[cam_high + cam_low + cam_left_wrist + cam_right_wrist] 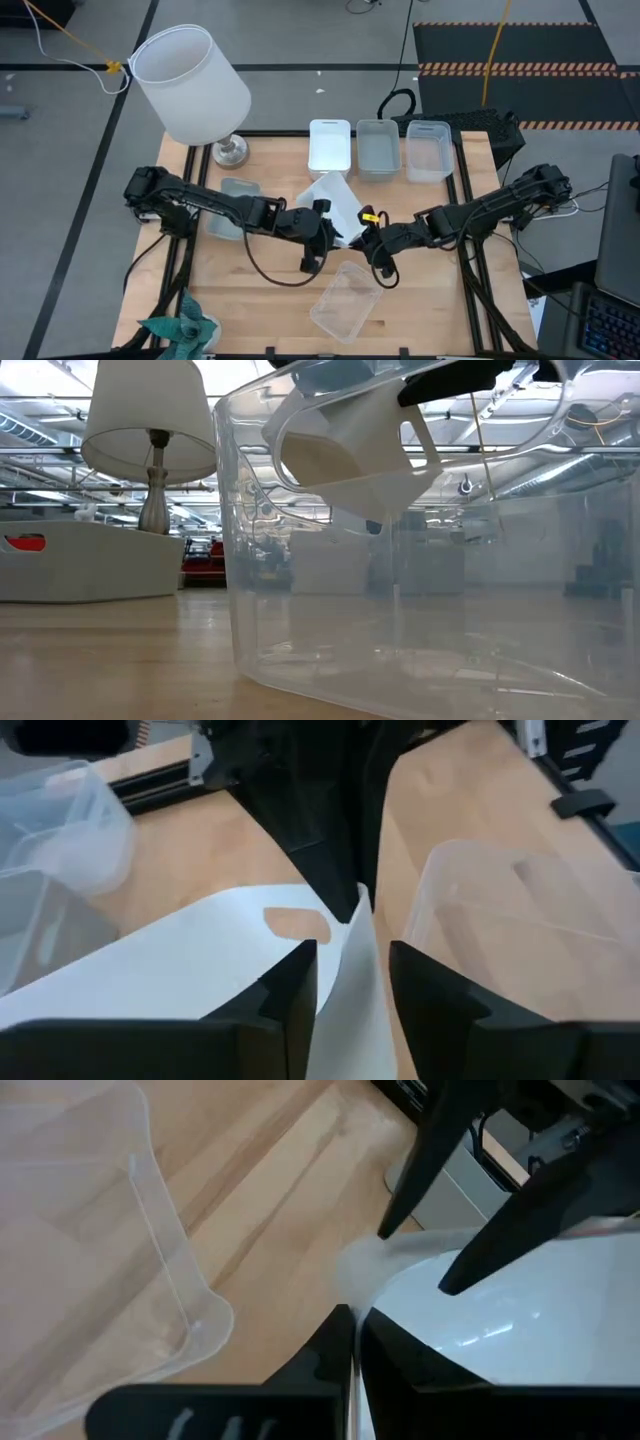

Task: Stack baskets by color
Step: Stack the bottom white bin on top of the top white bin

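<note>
Pinching white basket (335,205) rim: right gripper (352,1342) clamped shut on one edge, left gripper (352,982) straddling rim close beside it w/ jaws partway closed, not tight. Basket's tilted mid-table btwn both arms; white stack (329,145) lies farther back, beyond it.

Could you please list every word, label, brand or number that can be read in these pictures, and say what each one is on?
None: no readable text shows in any view.
The white basket held up between the left gripper and the right gripper is plain.
The clear basket and the lampshade are unmarked too.
</note>
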{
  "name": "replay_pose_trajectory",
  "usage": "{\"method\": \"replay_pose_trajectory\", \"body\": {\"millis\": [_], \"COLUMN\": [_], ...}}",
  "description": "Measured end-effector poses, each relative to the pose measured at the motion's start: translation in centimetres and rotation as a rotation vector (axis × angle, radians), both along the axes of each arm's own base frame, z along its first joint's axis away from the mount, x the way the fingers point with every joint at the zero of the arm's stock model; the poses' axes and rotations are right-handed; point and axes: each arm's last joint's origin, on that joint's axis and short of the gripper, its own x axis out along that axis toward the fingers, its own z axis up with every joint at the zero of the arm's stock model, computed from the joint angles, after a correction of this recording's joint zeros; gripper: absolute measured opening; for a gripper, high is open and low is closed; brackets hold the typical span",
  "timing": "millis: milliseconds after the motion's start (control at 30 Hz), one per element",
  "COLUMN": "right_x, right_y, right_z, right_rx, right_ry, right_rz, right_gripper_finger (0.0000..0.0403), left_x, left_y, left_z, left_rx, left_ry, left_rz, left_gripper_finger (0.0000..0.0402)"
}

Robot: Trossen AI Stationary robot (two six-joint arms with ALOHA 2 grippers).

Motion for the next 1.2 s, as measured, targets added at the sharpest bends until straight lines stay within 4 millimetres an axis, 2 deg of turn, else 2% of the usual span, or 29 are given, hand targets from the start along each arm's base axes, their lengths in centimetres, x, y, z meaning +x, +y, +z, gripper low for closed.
{"method": "replay_pose_trajectory", "body": {"millis": [200,433,633,867,1000,1200], "right_x": [0.0,-0.1,-0.4,-2.0,-2.6,-2.2], "right_y": [0.0,0.1,1.4,2.4,2.4,2.8], "right_z": [0.0,0.0,0.4,1.4,1.1,0.3], "right_rx": [-0.011,-0.036,-0.03,-0.025,0.004,0.042], "right_ry": [0.002,0.003,-0.049,-0.066,-0.017,0.036], "right_rz": [0.009,0.022,0.002,-0.035,-0.051,0.009], "right_gripper_finger": [0.0011,0.0027,0.0097,0.0188,0.0203,0.0191], "left_x": [1.0,1.3,0.9,0.0,-0.5,-0.6], "left_y": [0.6,0.9,0.3,-1.5,-2.7,-3.1], "left_z": [-1.3,-1.8,-2.2,-2.7,-2.8,-2.8], "left_rx": [-0.005,-0.004,0.012,0.033,0.09,0.114], "left_ry": [0.023,0.032,0.075,0.128,0.132,0.122], "left_rz": [-0.052,-0.126,-0.21,-0.403,-0.502,-0.537], "left_gripper_finger": [0.0088,0.001,0.0014,0.0012,0.0008,0.0014]}}
